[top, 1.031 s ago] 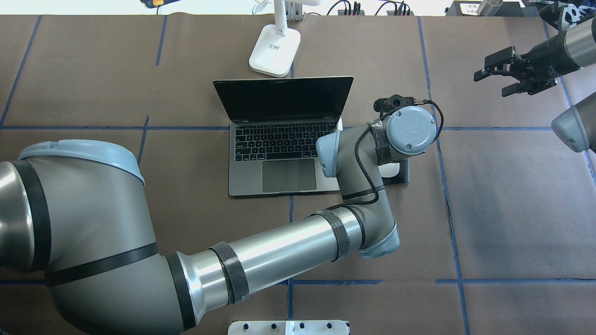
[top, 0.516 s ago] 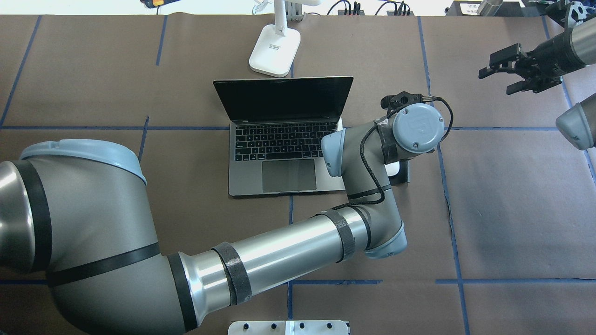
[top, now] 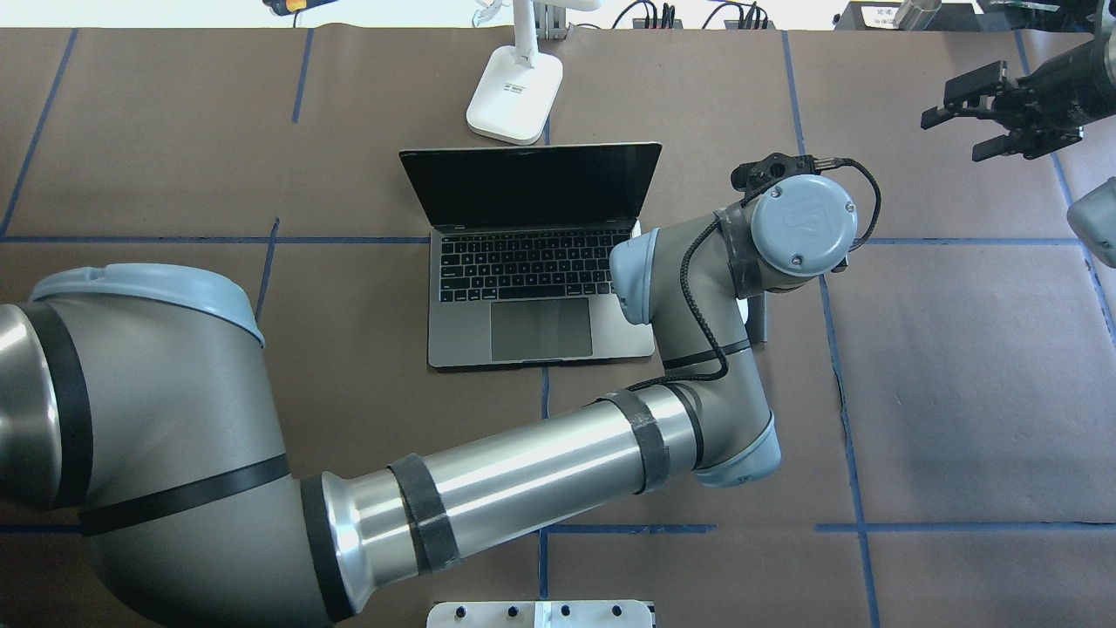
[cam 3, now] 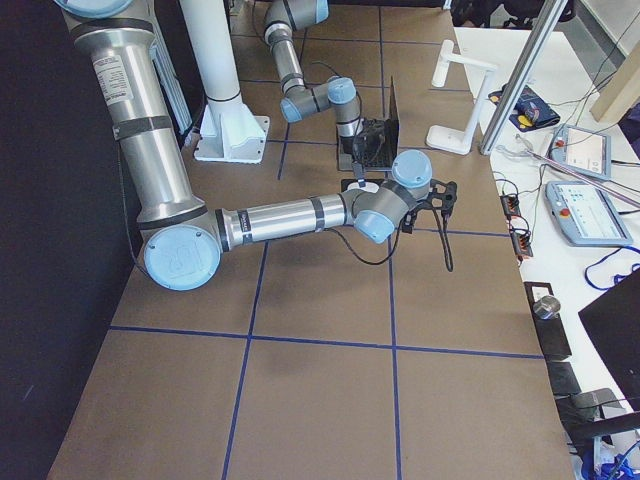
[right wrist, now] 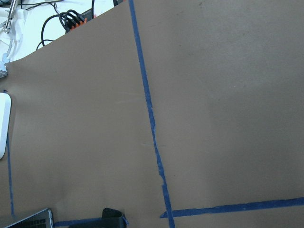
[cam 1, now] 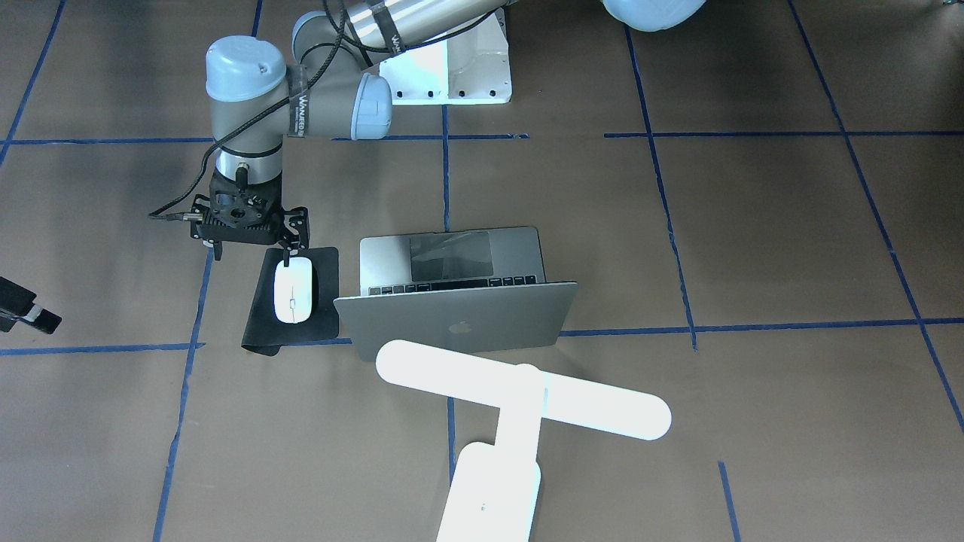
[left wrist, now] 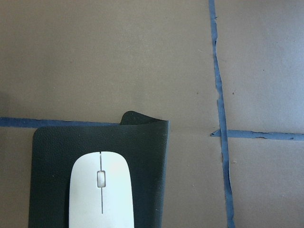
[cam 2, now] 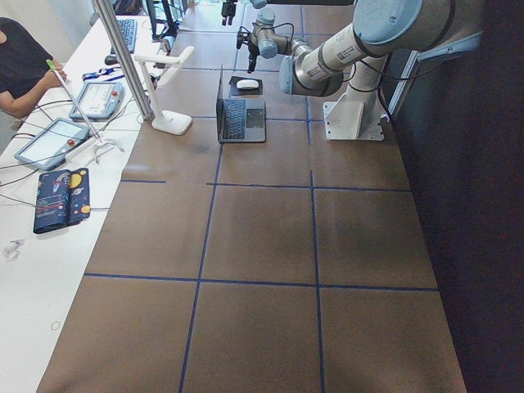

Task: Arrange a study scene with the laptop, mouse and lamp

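The silver-grey laptop (top: 540, 262) stands open at the table's middle; its lid with the apple logo faces the front-facing camera (cam 1: 452, 320). The white mouse (cam 1: 293, 291) lies free on a black mat (cam 1: 325, 286) beside the laptop, and also shows in the left wrist view (left wrist: 101, 190). The white lamp (cam 1: 520, 391) stands behind the laptop, its base (top: 514, 96) at the table's far edge. My left gripper (cam 1: 252, 252) hangs open and empty just off the mouse's end. My right gripper (top: 959, 131) is open and empty, high at the far right.
The white boxy pedestal (cam 1: 452, 68) stands at the robot's side of the table. The left forearm (top: 523, 480) crosses low in front of the laptop. Blue tape lines (top: 837, 288) grid the brown table cover. Tablets and cables (cam 2: 57, 139) lie on the side bench.
My left wrist has shifted to the right, away from the laptop, uncovering less of the mat. My right gripper has drawn back to the right and farther away.
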Available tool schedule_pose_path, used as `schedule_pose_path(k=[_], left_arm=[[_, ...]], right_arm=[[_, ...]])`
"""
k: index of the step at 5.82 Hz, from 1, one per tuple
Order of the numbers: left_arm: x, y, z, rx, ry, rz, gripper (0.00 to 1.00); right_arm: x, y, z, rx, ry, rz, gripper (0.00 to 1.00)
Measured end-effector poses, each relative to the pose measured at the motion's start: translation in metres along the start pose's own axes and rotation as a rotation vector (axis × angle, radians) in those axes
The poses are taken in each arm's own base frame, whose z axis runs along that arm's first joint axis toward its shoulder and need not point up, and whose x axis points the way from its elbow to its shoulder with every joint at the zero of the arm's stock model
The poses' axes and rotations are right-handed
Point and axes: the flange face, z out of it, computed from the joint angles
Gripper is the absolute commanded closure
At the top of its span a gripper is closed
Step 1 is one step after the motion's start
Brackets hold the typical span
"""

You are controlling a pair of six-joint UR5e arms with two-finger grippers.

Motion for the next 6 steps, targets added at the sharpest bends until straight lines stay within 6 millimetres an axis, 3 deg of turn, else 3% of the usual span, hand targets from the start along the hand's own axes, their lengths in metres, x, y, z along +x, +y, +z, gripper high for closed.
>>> schedule_pose_path(k=[2,3,4,6], left_arm=[[-0.064,0.004,-0.049,-0.050,0.024,0.001,0.02],[-0.092,-0.003,-0.065,-0.066,0.037,-0.005,0.02],[-0.137,-0.018,-0.089,-0.086,0.063,0.000,0.02],[-0.256,-0.042,-0.143,-0.100,0.090,0.081,0.02]], right_arm=[[0.052,-0.007,-0.031,0.039,0.033,-0.058,0.00],[0.080,-0.006,-0.044,0.052,0.053,-0.104,0.00],[0.109,-0.002,-0.055,0.060,0.076,-0.163,0.00],[0.160,0.001,-0.071,0.034,0.152,-0.304,0.00]])
